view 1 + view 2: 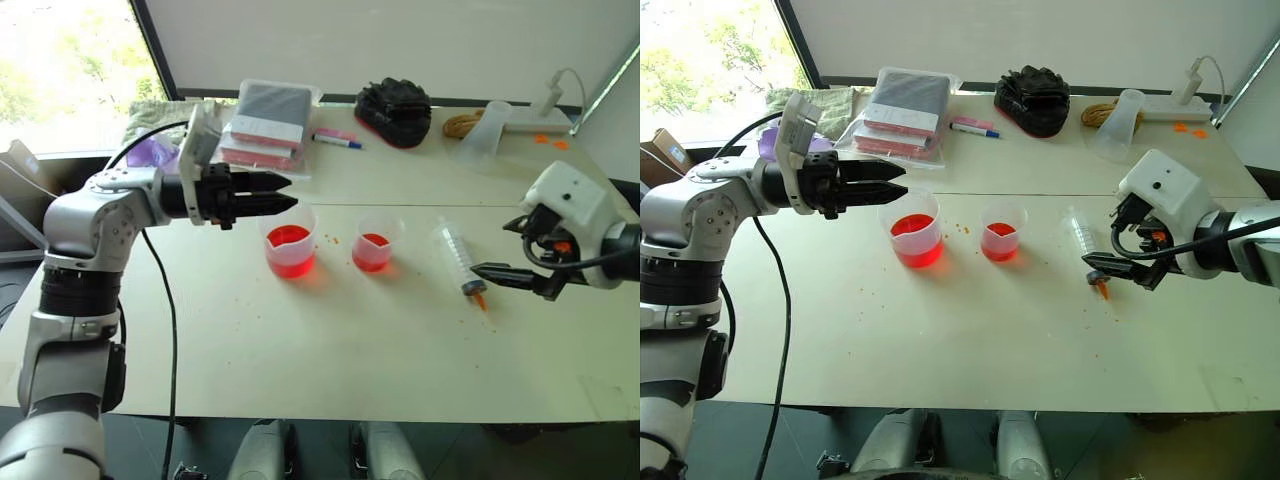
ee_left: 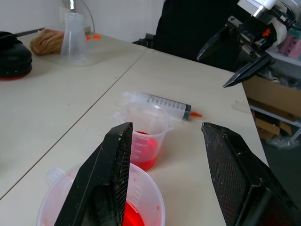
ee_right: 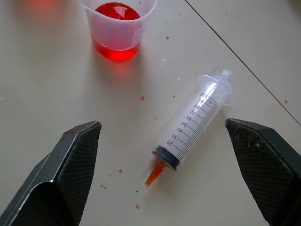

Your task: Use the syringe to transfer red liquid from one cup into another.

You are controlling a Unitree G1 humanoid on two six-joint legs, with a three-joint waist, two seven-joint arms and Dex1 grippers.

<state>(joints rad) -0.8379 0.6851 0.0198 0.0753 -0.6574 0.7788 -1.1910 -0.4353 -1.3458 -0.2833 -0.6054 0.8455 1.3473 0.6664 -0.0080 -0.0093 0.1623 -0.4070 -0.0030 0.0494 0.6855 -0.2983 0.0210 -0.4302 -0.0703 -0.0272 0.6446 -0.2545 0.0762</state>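
Observation:
The syringe (image 3: 190,124) lies flat on the white table (image 1: 330,350), right of both cups, its barrel clear and its orange tip (image 3: 154,173) toward the front edge. My right gripper (image 3: 162,123) hovers well above it, open wide, fingers either side and touching nothing. The larger cup (image 1: 291,250) holds red liquid (image 1: 289,238); the smaller cup (image 1: 375,243) to its right holds a little red liquid too. My left gripper (image 1: 288,193) points level to the right just above the larger cup's far rim, open and empty.
At the back of the table are a bagged stack of packets (image 1: 268,122), a pink marker pen (image 1: 337,138), a white one with a blue cap, a black bundle (image 1: 393,108), an upturned clear cup (image 1: 482,133), a rope coil (image 1: 462,124) and a power strip (image 1: 535,122). Red droplets speckle the table.

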